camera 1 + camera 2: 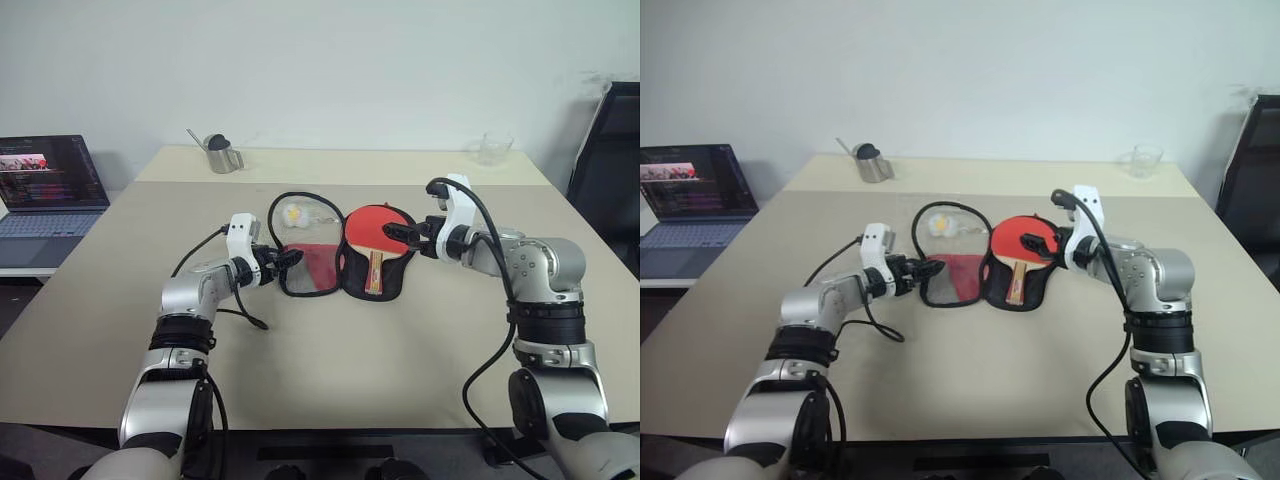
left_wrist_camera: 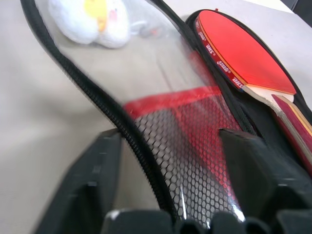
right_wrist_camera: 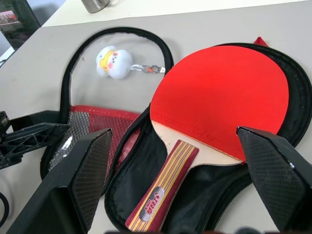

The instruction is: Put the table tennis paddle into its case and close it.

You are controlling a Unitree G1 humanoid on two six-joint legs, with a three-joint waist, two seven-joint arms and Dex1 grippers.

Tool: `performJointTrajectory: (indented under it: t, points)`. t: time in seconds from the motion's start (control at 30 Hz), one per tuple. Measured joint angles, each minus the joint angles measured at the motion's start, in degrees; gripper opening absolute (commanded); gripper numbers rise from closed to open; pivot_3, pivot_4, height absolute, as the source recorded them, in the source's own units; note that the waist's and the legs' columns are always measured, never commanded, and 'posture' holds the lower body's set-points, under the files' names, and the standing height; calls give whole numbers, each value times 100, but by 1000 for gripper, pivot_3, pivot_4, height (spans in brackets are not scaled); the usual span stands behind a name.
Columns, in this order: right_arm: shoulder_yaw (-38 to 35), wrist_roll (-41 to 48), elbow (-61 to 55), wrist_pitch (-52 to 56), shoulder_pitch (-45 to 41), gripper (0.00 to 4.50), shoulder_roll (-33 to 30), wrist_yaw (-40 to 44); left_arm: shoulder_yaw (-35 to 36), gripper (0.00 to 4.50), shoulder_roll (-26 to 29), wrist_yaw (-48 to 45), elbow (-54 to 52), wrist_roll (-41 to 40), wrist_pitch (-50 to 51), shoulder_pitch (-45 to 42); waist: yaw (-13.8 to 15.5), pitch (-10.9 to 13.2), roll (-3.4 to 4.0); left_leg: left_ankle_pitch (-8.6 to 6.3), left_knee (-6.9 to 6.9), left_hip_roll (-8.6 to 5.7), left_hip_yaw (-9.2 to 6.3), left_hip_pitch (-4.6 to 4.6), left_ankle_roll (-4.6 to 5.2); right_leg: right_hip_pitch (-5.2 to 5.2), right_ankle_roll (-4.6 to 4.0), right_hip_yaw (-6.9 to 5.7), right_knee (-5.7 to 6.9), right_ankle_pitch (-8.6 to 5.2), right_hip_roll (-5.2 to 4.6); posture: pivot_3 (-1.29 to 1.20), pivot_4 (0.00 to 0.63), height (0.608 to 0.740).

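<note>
The case [image 3: 146, 187] lies open in the middle of the table. The table tennis paddle [image 3: 219, 95] rests face up in its black right half, handle toward me. The case's left flap [image 1: 305, 268], with red mesh pocket and clear window, is tilted up off the table. My left gripper [image 1: 290, 258] is at the flap's near edge; in the left wrist view its fingers [image 2: 92, 185] stand apart on either side of the zip edge, open. My right gripper [image 1: 397, 238] hovers open just above the paddle's blade, touching nothing.
A small white plush keychain [image 1: 292, 214] lies under the flap's clear window. A metal pitcher [image 1: 222, 155] and a clear glass [image 1: 494, 148] stand at the table's far side. A laptop [image 1: 45, 195] sits left, a black chair [image 1: 610, 170] right.
</note>
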Motion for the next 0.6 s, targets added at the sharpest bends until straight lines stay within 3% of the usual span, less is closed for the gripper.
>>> performJointTrajectory:
  t: [0.13,0.2,0.33,0.6]
  points:
    - [-43,-35,0,-1,8,4500,15,-27,1,597,-4,2,0,0,7,0,0,0,0,0,0,0,0,0,0,0,0,0,0,0,0,0,150,740]
    - [-67,-40,0,-1,15,4500,17,-29,0,62,-10,1,-1,-1,7,-1,0,0,0,0,0,0,-1,0,0,0,0,0,0,0,0,0,150,740]
    - [-80,-84,0,-5,13,4500,-50,17,-8,62,-104,2,-104,0,62,0,5,0,0,0,0,0,0,0,0,0,0,-1,0,0,0,0,150,740]
    - [-92,-274,244,-309,-154,4500,-771,437,-61,62,-482,120,-1040,-96,470,103,26,0,0,0,2,-3,1,-1,0,5,6,0,-2,2,0,0,150,740]
